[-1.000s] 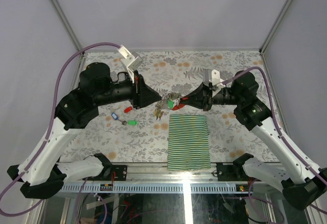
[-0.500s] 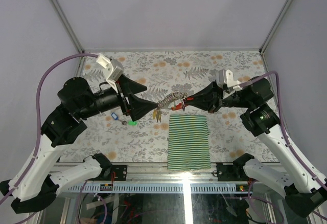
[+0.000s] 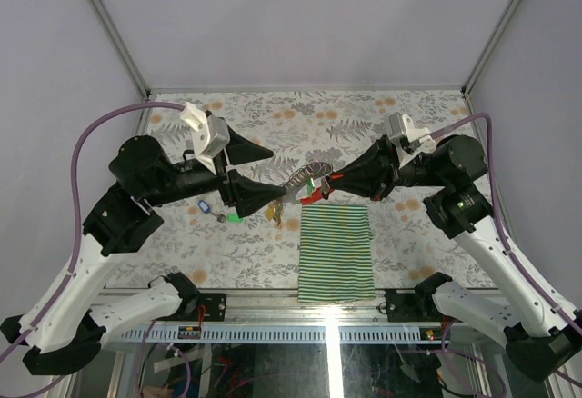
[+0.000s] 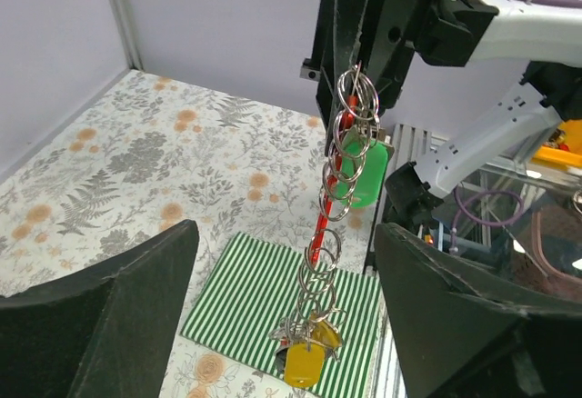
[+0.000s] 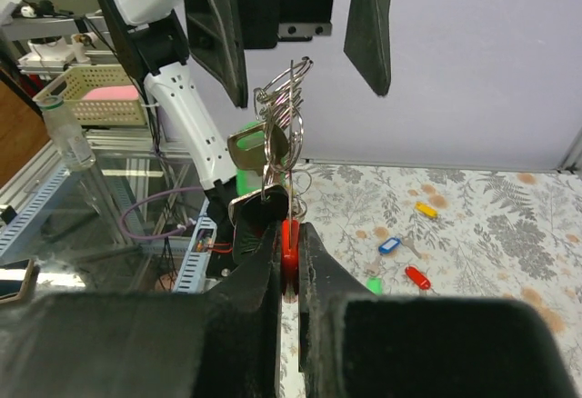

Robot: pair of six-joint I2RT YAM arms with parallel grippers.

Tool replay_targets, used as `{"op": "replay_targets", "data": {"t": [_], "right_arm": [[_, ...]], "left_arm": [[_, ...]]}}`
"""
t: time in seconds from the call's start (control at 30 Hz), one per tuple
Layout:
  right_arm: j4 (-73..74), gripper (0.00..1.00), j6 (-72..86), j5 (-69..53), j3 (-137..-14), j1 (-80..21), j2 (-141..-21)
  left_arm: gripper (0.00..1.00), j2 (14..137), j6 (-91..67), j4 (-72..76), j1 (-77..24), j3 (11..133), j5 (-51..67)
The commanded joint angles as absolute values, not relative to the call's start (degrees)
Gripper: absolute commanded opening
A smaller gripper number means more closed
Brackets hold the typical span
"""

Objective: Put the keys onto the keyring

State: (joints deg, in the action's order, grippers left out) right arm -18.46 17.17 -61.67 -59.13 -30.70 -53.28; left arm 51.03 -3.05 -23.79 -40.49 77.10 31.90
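The right tool [image 5: 289,239] is pinched shut on the red clip [image 5: 289,253] of the keyring [image 4: 332,189], whose chain of rings hangs from it above the counter [image 3: 364,116] (a yellow-tagged key [image 4: 303,364] dangles at its low end). The left tool [image 3: 275,174] stands wide open facing the chain, holding nothing. A blue-tagged key [image 3: 204,205] and a green-tagged key [image 3: 235,218] lie on the counter, left of the striped cloth [image 3: 336,251].
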Motion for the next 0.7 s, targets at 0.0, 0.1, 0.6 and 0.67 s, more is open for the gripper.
{"op": "replay_targets", "data": {"t": [0.0,0.1,0.6,0.67], "right_arm": [[-27.8,0.0,23.1,-63.6,-61.9,-30.9,-53.8],[-28.9,0.0,24.8,-64.0,-62.6,-31.0,-54.4],[-30.9,0.0,27.2,-63.5,-63.0,-30.9,-55.5],[-31.3,0.0,27.6,-63.4,-62.9,-30.9,-55.8]], "left_arm": [[0.76,53.0,0.0,-20.1,-40.8,78.9,37.8],[0.72,54.1,0.0,-20.1,-40.8,79.5,40.2],[0.5,56.6,-1.0,-19.6,-40.8,80.7,44.6],[0.45,56.6,-1.6,-19.0,-40.8,80.6,44.9]]}}
